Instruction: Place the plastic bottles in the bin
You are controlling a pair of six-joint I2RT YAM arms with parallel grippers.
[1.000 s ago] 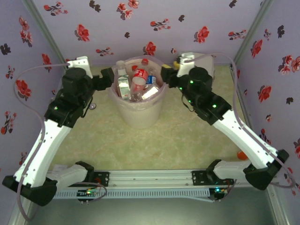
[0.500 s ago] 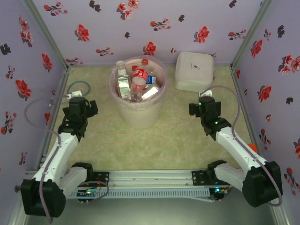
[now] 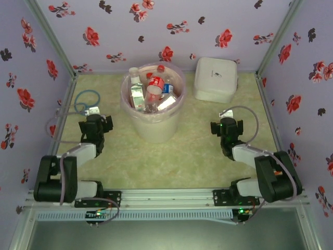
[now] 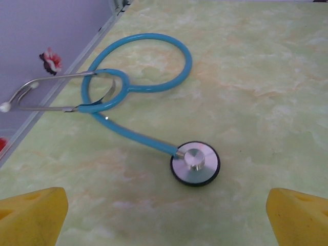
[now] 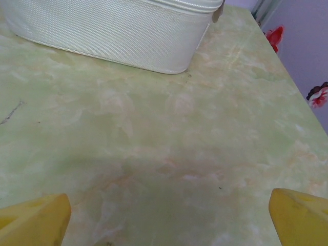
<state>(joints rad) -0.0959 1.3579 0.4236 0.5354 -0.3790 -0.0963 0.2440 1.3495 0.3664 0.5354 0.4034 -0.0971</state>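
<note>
Round whitish-pink bin with pale pink bag liner (image 3: 152,125) stands far centre on the green marbled tabletop (image 3: 197,156). The small clear plastic bottles with coloured labels and caps (image 3: 150,89) sit packed inside it, up to the rim. Left gripper (image 4: 164,218): jaws spread wide, holding nothing, facing a blue-tubed stethoscope (image 4: 138,87). Right gripper (image 5: 166,218): jaws spread wide, empty, near a white square lidded box (image 5: 113,31). Judgement: every bottle visible is binned; task appears complete, nothing left.

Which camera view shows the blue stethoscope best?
The left wrist view: the stethoscope is near and sharp, with its tubing loop, metal ear tubes and round chest piece easy to see. The top view gives just a small, distant blue loop of its tubing.
</note>
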